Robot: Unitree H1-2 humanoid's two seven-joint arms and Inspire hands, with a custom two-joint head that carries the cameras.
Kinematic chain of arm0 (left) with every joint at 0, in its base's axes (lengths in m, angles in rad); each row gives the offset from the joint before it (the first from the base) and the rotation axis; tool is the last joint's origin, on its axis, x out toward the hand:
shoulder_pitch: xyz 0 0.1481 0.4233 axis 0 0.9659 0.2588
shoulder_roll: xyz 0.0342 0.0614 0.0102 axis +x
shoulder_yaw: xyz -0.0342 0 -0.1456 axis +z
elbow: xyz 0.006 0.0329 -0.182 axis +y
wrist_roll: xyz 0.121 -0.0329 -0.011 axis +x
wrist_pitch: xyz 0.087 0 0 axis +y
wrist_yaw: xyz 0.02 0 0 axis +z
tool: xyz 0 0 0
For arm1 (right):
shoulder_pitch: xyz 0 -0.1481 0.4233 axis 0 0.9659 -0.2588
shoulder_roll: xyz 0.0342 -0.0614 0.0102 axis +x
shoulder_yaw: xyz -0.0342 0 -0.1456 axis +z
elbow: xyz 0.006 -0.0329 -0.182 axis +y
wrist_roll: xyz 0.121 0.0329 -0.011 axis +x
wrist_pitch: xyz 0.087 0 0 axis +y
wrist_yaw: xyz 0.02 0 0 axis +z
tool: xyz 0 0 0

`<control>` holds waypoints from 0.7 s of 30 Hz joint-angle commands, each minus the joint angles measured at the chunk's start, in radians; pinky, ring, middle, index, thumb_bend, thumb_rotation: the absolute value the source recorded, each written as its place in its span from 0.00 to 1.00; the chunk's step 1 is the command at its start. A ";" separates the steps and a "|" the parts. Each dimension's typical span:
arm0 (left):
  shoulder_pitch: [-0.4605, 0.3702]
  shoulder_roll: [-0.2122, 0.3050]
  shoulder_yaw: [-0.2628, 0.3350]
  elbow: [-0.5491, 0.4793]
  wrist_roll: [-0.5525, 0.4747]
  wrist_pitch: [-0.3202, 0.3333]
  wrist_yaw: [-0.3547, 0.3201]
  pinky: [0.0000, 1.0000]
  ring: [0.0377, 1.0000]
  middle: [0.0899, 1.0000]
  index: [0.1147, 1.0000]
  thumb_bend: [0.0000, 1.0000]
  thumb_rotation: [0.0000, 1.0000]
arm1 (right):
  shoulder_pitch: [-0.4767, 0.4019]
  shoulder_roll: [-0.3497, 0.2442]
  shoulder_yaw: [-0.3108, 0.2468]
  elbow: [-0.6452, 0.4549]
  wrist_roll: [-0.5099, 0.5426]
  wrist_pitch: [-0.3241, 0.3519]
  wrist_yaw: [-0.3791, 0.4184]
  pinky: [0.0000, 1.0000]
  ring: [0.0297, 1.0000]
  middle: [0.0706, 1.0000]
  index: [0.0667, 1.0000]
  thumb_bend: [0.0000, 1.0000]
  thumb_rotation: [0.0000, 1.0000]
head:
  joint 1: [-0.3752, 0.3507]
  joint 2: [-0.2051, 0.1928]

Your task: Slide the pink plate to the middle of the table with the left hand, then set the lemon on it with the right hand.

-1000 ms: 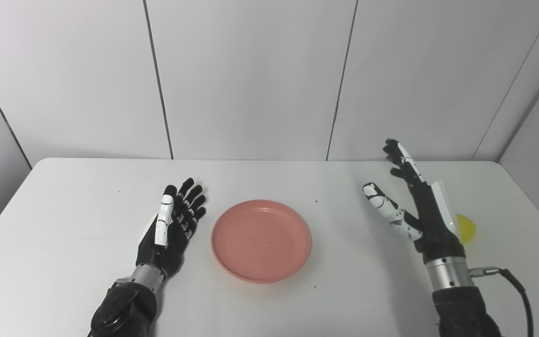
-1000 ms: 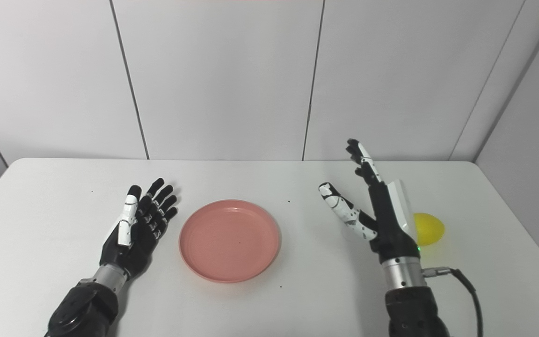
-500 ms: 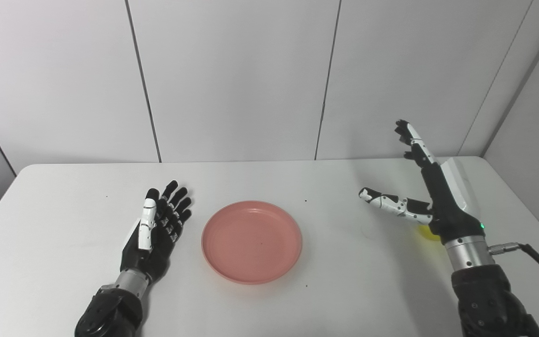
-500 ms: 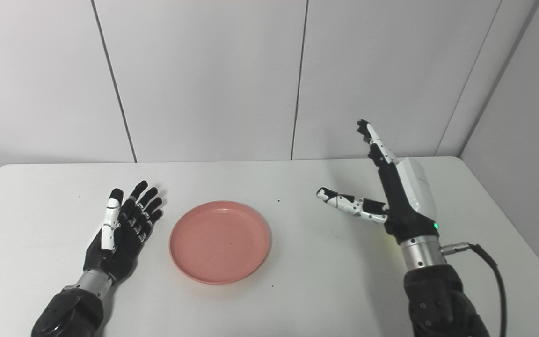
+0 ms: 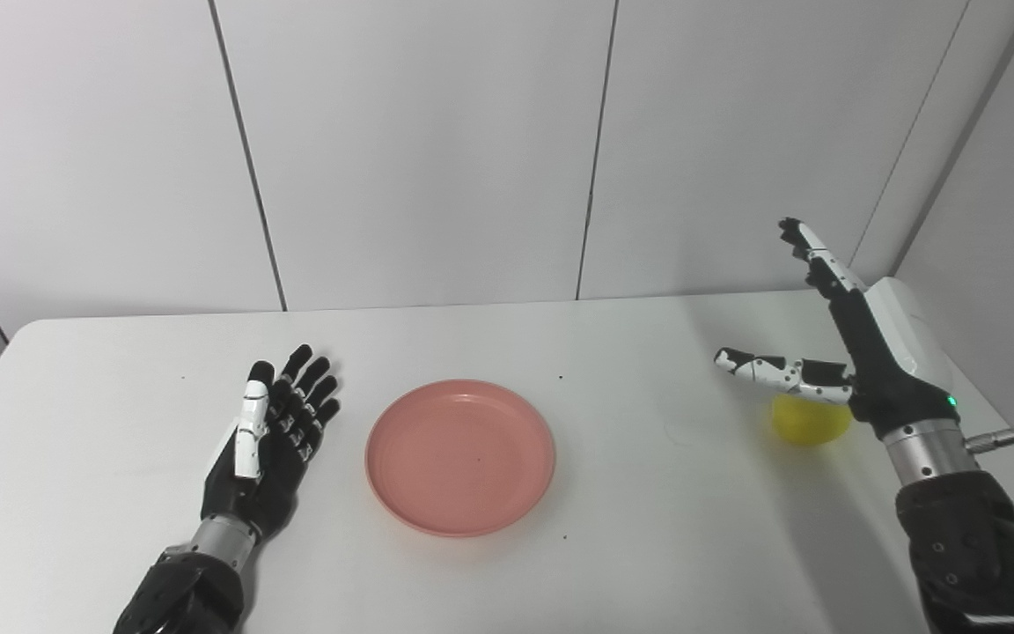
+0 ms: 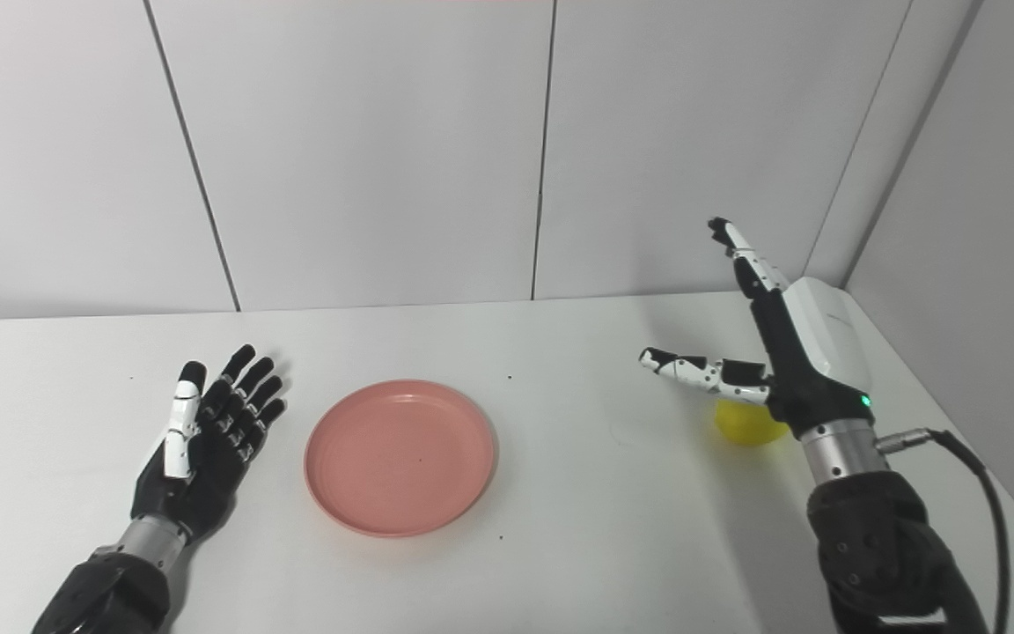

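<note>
Plate: pink plate is lying flat near the middle of the white worktop, with nothing resting in it.
Lemon: yellow lemon is sitting on the worktop at the far right, well apart from the plate, and is partly hiding behind the right hand.
Left hand: left hand is lying palm up on the worktop just left of the plate, apart from its rim; its fingers are spreading out straight and holding nothing.
Right hand: right hand is hovering directly above the lemon, palm turning toward the left; its fingers are pointing up and away, wide apart from the thumb, which is reaching out to the left over the fruit, and nothing is sitting in the grasp.
Contact: whether the thumb is touching the lemon is not clear from either view.
Cable: black cable is running off the right wrist toward the near right.
</note>
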 commanded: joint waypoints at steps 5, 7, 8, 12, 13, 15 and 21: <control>-0.011 0.016 0.013 0.017 -0.011 0.014 -0.007 1.00 0.99 0.98 0.97 0.57 1.00 | -0.012 -0.064 -0.031 0.015 0.016 0.003 0.023 0.82 0.89 0.91 0.92 0.92 0.47 | -0.005 0.006; -0.011 0.018 0.015 0.017 -0.013 0.015 -0.009 1.00 0.99 0.98 0.97 0.57 1.00 | -0.011 -0.071 -0.033 0.032 0.023 -0.008 0.023 0.82 0.88 0.91 0.92 0.94 0.46 | -0.007 0.008; -0.012 0.020 0.015 0.017 -0.013 0.015 -0.011 1.00 0.99 0.98 0.97 0.56 1.00 | -0.010 -0.077 -0.034 0.038 0.028 -0.005 0.028 0.82 0.88 0.90 0.92 0.94 0.46 | -0.008 0.009; -0.011 0.023 0.016 0.007 -0.017 0.020 -0.013 1.00 0.99 0.98 0.97 0.56 1.00 | -0.006 -0.095 -0.038 0.051 0.032 0.022 0.052 0.82 0.88 0.90 0.92 0.98 0.46 | -0.015 0.013; -0.011 0.023 0.016 0.004 -0.018 0.022 -0.012 1.00 0.99 0.98 0.97 0.56 1.00 | -0.006 -0.098 -0.039 0.053 0.034 0.027 0.059 0.82 0.88 0.90 0.92 0.99 0.46 | -0.016 0.013; -0.010 0.024 0.015 -0.005 -0.018 0.026 -0.010 1.00 0.98 0.98 0.97 0.56 1.00 | -0.008 -0.111 -0.039 0.059 0.033 0.033 0.076 0.82 0.88 0.89 0.92 1.00 0.45 | -0.022 0.015; -0.011 0.032 0.016 -0.004 -0.023 0.026 -0.017 1.00 0.98 0.98 0.97 0.57 1.00 | -0.009 -0.157 -0.034 0.065 0.032 0.071 0.127 0.82 0.86 0.88 0.89 1.00 0.40 | -0.028 0.024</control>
